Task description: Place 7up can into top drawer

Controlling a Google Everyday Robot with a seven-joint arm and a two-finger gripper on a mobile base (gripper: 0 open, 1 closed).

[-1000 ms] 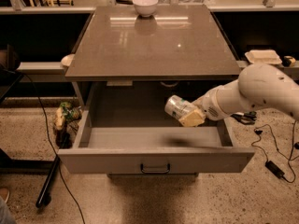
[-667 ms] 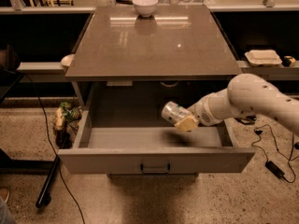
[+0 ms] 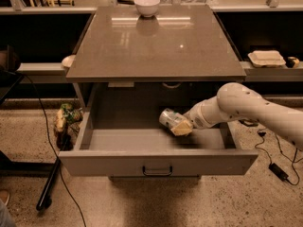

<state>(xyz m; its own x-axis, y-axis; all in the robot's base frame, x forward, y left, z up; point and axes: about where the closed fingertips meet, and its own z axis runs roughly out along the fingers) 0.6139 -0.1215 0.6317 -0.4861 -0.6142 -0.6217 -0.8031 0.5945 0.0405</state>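
Where the can sits: the can is tilted inside the open drawer, right of its middle, with one silver end turned to the left; whether it touches the drawer floor cannot be told.
Gripper: the gripper is down inside the drawer, its tan fingers opening to let go of the can, on its right.
Arm: the white arm reaches in from the right, across the drawer's right wall.
Drawer: grey and shallow, standing open under the table, with a dark handle at the centre of its front.
Table: the grey top carries a white bowl near its far edge.
Shelf at right: a pale box rests there.
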